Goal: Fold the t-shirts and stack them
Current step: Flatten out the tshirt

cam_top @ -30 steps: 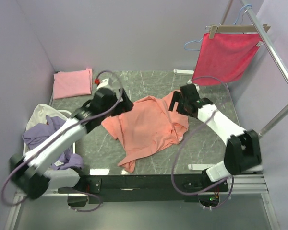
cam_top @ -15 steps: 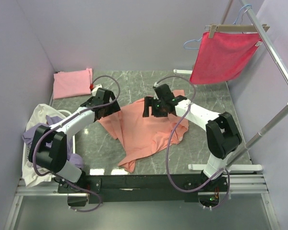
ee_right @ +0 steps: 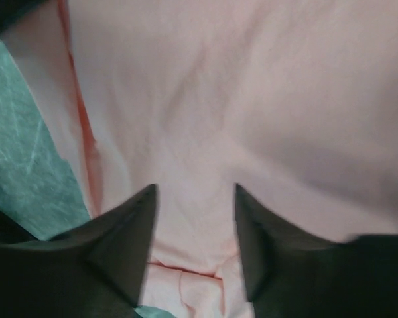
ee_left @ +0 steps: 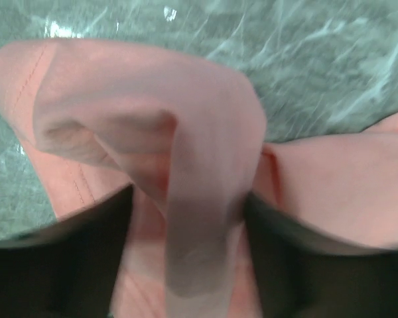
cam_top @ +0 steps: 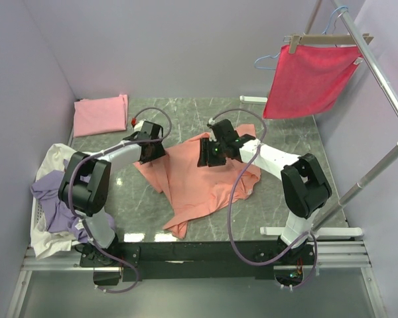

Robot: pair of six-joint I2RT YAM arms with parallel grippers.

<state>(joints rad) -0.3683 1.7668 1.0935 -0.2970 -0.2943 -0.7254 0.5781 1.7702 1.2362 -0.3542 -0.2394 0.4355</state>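
Note:
A salmon-orange t-shirt (cam_top: 212,189) lies crumpled and spread across the middle of the marble table. My left gripper (cam_top: 149,151) is down on its left edge. In the left wrist view a raised fold of the shirt (ee_left: 186,165) stands between the open fingers of the left gripper (ee_left: 189,199). My right gripper (cam_top: 209,156) hovers over the shirt's upper middle. In the right wrist view the right gripper (ee_right: 196,189) is open, its fingers straddling flat salmon cloth (ee_right: 285,99). A light pink t-shirt (cam_top: 101,114) lies folded at the back left corner.
Lavender (cam_top: 53,192) and cream (cam_top: 56,159) shirts are heaped on a white tray (cam_top: 34,222) at the left edge. A crimson cloth (cam_top: 308,79) hangs from a hanger on the metal rail (cam_top: 378,73) at the back right. Bare marble (cam_top: 186,116) shows behind the shirt.
The left gripper came down onto the salmon shirt, the right one swinging left to its upper middle. Their jaws have narrowed, and the shirt's left edge has bunched up between the left fingers.

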